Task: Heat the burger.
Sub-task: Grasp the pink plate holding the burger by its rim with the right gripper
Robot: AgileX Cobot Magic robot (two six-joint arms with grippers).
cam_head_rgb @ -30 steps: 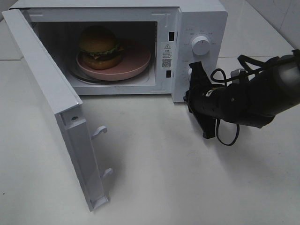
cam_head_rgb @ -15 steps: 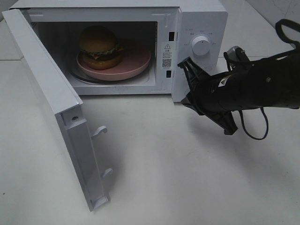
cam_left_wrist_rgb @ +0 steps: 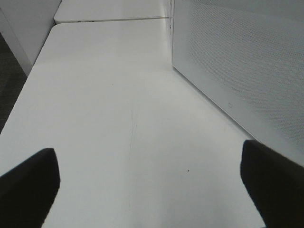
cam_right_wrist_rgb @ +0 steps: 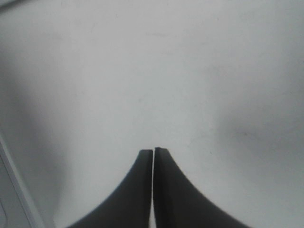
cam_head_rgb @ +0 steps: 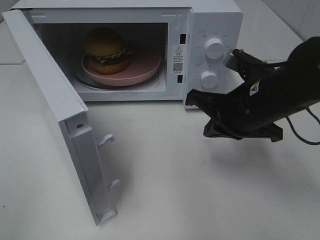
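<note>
The burger (cam_head_rgb: 106, 50) sits on a round pink plate (cam_head_rgb: 146, 64) inside the open white microwave (cam_head_rgb: 215, 20). Its door (cam_head_rgb: 50, 95) swings out wide to the left. My right gripper (cam_head_rgb: 192, 100) hovers just in front of the microwave's control panel, below the lower knob (cam_head_rgb: 208, 79), touching nothing. In the right wrist view the right gripper (cam_right_wrist_rgb: 153, 152) has its fingers pressed together over bare white table. My left gripper (cam_left_wrist_rgb: 152, 190) is open with nothing between its fingers (cam_left_wrist_rgb: 28, 185), high over the table beside the door's perforated outer face (cam_left_wrist_rgb: 237, 71).
The upper knob (cam_head_rgb: 214, 48) is on the panel right of the cavity. The white table (cam_head_rgb: 200, 190) spreads in front of the microwave. The open door with its latch hooks (cam_head_rgb: 106, 140) juts toward the front left. A cable (cam_head_rgb: 300, 135) trails from the right arm.
My right arm has swung back and rotated, moving the shut gripper off the lower knob, which now shows, and down to the right. Burger, plate and door have not moved.
</note>
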